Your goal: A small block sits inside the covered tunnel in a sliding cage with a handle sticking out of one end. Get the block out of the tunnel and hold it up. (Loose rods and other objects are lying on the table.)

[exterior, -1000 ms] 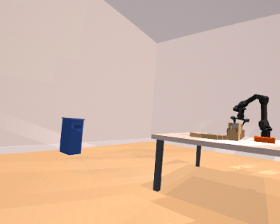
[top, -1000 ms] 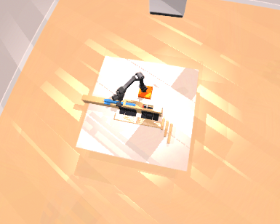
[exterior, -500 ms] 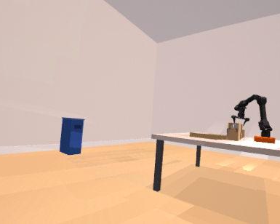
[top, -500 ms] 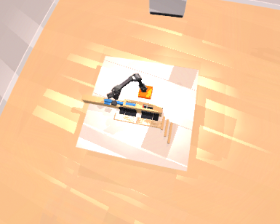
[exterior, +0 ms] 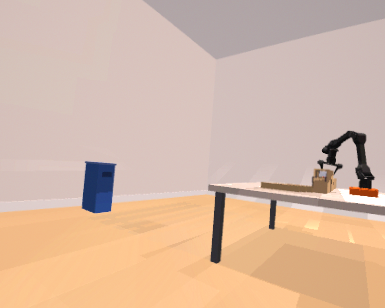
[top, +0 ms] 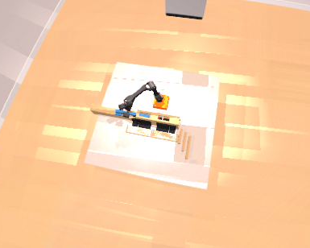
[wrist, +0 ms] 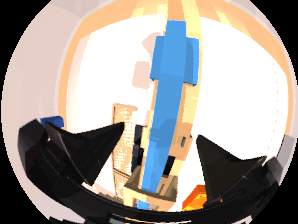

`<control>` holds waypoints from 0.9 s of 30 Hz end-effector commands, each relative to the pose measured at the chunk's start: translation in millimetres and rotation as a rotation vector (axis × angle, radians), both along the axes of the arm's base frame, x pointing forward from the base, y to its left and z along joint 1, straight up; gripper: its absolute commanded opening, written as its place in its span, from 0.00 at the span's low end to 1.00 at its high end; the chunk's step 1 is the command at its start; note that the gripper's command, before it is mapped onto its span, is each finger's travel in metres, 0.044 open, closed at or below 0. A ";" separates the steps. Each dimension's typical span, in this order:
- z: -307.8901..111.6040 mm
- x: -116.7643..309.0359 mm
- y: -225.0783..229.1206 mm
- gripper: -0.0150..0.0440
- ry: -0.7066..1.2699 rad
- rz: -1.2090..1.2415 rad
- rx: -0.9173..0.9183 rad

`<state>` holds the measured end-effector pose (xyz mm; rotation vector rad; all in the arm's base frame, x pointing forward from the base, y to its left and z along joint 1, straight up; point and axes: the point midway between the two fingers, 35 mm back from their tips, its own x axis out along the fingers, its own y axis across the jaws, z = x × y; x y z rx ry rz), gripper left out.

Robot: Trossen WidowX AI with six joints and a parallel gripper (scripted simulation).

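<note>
The tan tunnel (top: 175, 121) (exterior: 321, 185) lies on the table, with a long tan rail (top: 104, 109) (exterior: 287, 186) running out from its left end. The blue handle (top: 120, 113) (wrist: 172, 95) lies along the rail, has a wider crosspiece at its outer end, and runs into the tunnel mouth. More blue shows through a top opening. A small red and dark patch (top: 163, 117) shows in another opening; I cannot tell whether it is the block. My gripper (top: 126, 110) (exterior: 330, 166) (wrist: 161, 131) is open and empty above the handle, its fingers spread to either side.
Loose tan rods (top: 188, 147) lie to the right of the tunnel. A flat tan framed piece (top: 140, 131) (wrist: 118, 145) and black pieces (top: 166, 128) are along the tunnel's side. The orange arm base (top: 161, 105) (exterior: 363, 191) is on the tunnel's other side.
</note>
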<state>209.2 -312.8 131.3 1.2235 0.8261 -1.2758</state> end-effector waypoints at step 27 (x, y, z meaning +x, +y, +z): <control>-14.5 0.3 0.4 0.27 0.000 0.000 0.000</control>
